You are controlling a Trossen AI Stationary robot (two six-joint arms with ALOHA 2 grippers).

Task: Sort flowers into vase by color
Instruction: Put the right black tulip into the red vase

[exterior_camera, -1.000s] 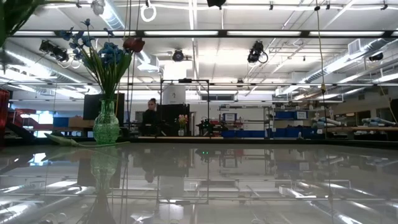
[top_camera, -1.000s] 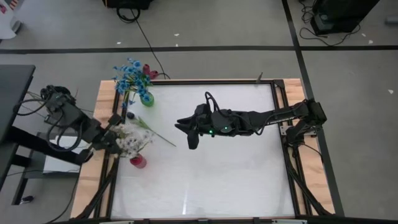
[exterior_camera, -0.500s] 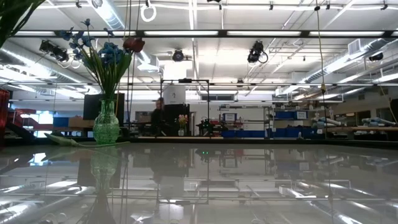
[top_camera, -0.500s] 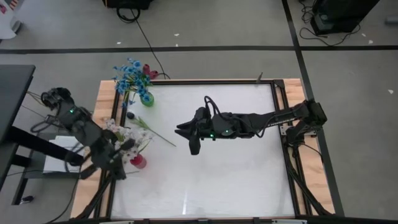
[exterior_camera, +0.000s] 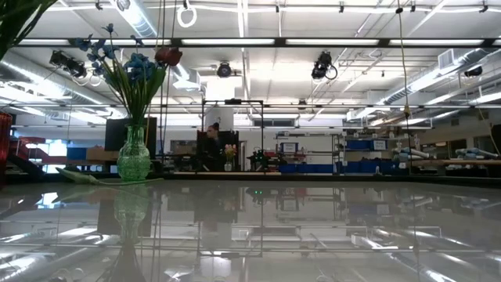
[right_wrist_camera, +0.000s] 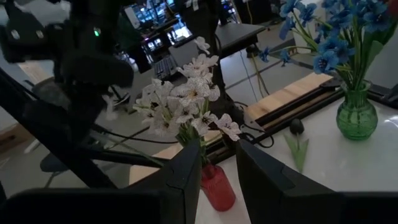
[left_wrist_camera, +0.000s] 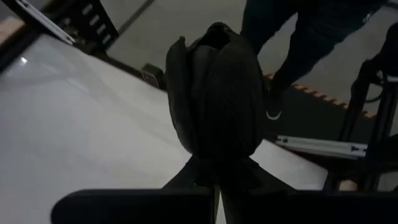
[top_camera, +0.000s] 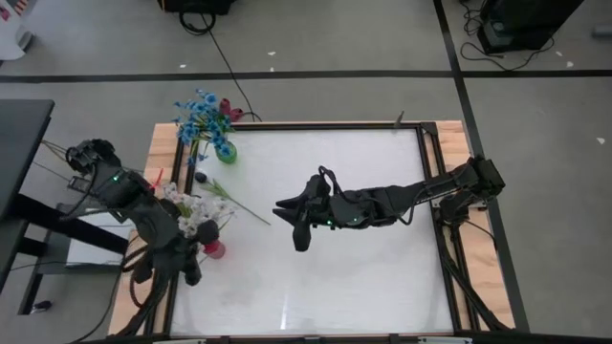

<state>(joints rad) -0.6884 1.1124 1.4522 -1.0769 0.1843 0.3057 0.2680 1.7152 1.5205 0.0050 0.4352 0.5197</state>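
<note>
At the table's left edge we see our left gripper pinching a dark tulip-shaped flower, beside the small red vase of white flowers. The green glass vase of blue flowers stands at the far-left corner. Mid-table, our right gripper hovers, fingers parted, empty.

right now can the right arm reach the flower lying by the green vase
Probably yes: the right end effector hangs open, with bare table between it and the lying flower; the left end effector, shut on a dark flower, is clear.
</note>
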